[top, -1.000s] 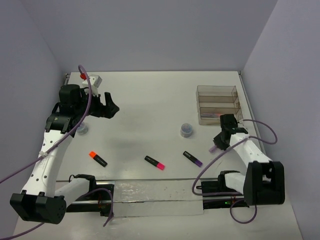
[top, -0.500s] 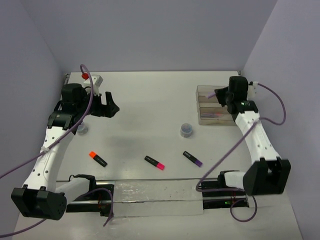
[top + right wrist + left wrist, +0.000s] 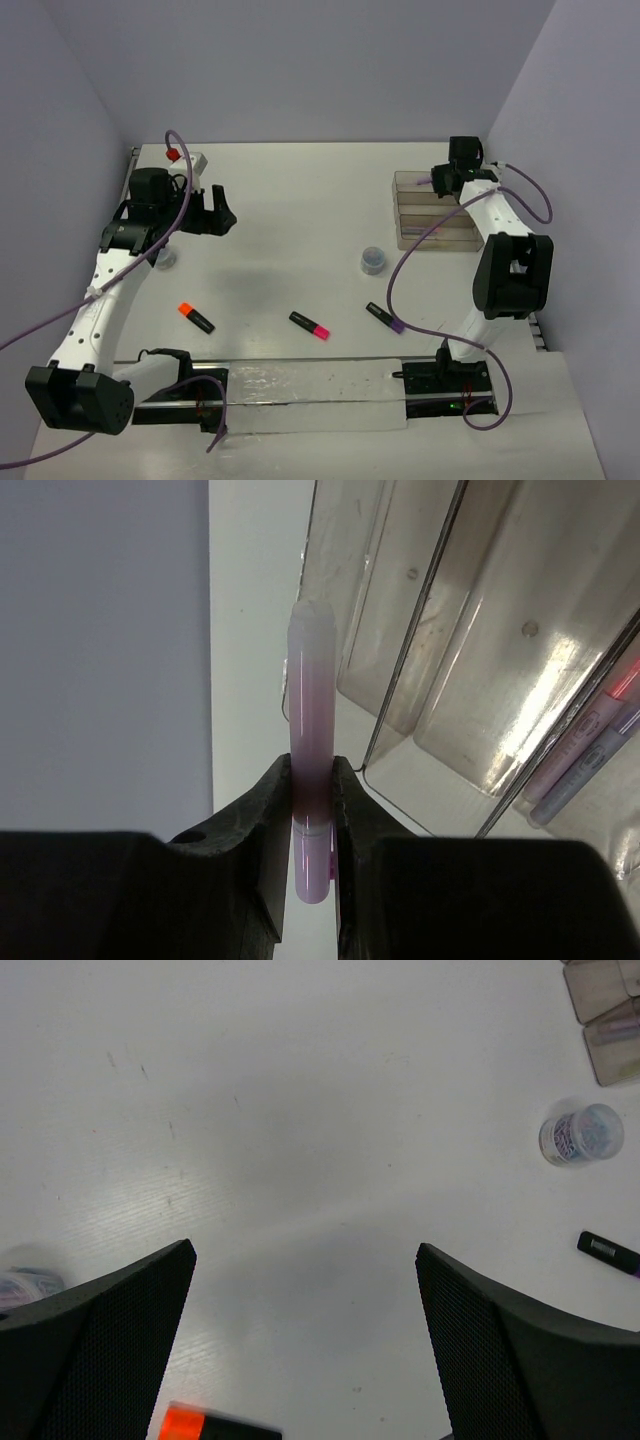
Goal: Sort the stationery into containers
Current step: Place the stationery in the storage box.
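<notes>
My right gripper (image 3: 440, 181) (image 3: 312, 780) is shut on a lilac marker (image 3: 310, 710) and holds it above the far end of the clear three-compartment tray (image 3: 436, 209) (image 3: 470, 660). One compartment holds thin pink and grey pens (image 3: 590, 760). My left gripper (image 3: 216, 212) (image 3: 305, 1260) is open and empty above the table at the left. Three black highlighters lie on the table: orange cap (image 3: 196, 317) (image 3: 195, 1426), pink cap (image 3: 310, 325), purple cap (image 3: 385, 318) (image 3: 608, 1251). One round grey-blue piece (image 3: 373, 260) (image 3: 581, 1134) sits near the tray, another (image 3: 163, 259) (image 3: 28, 1282) under the left arm.
A white block with a red knob (image 3: 184, 158) sits on the left arm's wrist. A clear sheet over a rail (image 3: 300, 392) lies along the near edge between the arm bases. Walls close in on the left, back and right.
My right gripper carried the lilac marker from the table near the tray's near end up and over to its far end. The left arm barely moved.
</notes>
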`<move>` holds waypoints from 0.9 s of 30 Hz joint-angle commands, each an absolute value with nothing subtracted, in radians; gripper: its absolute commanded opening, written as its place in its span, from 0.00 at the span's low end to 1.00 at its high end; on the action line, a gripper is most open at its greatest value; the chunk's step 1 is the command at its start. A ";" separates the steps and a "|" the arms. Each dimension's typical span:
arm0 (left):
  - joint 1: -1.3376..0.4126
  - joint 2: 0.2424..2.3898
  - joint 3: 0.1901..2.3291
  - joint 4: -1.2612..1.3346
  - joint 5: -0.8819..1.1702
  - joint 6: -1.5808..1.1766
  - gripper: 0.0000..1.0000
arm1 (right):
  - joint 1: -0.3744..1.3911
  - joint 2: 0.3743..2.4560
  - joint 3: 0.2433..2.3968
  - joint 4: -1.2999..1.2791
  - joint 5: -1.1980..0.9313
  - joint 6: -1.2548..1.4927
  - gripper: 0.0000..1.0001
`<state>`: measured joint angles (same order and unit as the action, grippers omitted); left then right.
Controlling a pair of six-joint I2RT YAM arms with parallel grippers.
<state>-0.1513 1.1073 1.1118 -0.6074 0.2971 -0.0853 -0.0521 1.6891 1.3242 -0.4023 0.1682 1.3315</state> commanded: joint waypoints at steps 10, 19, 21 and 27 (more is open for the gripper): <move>-0.149 1.159 1.152 -0.545 0.274 -0.098 0.99 | -0.107 1.725 1.212 -0.317 0.192 1.367 0.12; -0.150 1.160 1.156 -0.560 0.268 -0.099 0.99 | -0.112 1.750 1.246 -0.307 0.157 1.288 0.66; -0.149 1.155 1.151 -0.560 0.268 -0.100 0.99 | -0.112 1.731 1.244 -0.293 0.153 1.248 0.70; -0.149 1.146 1.150 -0.563 0.284 -0.105 0.99 | -0.051 1.581 1.249 -0.251 0.063 0.890 0.72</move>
